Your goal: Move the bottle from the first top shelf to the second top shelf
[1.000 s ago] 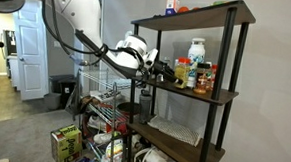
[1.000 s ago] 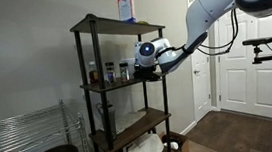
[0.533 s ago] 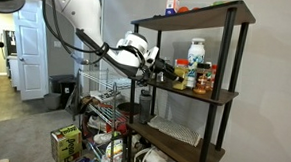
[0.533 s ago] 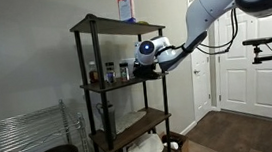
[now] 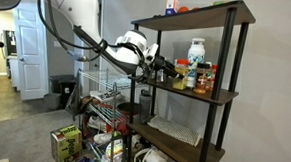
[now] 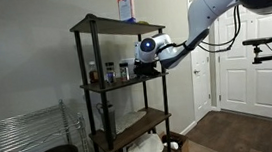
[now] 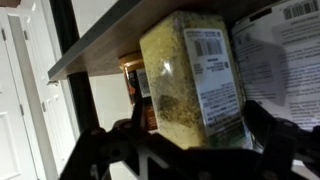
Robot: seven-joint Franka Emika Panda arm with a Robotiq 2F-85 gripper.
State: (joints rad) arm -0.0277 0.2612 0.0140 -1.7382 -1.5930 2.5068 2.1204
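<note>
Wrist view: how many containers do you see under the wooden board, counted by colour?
Yellow bottle: 1
White jug: 1
Small dark jar, partly hidden: 1
Total: 3

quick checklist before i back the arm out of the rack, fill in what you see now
1. bottle off the first top shelf: ok, it sits at the level of the second top shelf.
2. Bottle base resting on that board: ok, the base is on the board.
3. gripper let go: ok, its fingers are fully open.
4. Gap to the white jug: cannot tell, they stand close together.
5. Way out: ok, the arm reaches in from the rack's open side.
</note>
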